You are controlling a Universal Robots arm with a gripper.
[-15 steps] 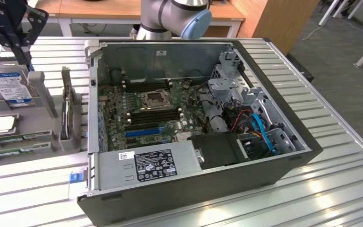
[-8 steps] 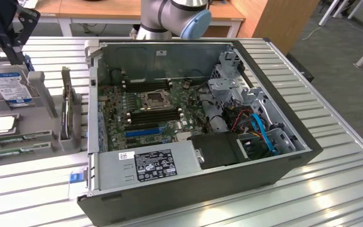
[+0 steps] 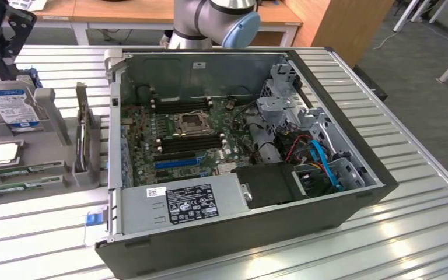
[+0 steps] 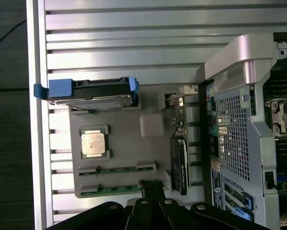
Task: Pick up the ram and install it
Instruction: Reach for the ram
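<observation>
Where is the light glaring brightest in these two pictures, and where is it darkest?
Exterior view: glare streaks the ribbed metal table; the computer case is shadowed inside. Wrist view: the same table shines pale, the silver processor chip glints, the end effector is a dark shape.

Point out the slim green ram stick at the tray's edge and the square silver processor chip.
Slim green ram stick (image 4: 109,190): wrist view, mid-board.
Square silver processor chip (image 4: 94,143): wrist view, lid centre.
</observation>
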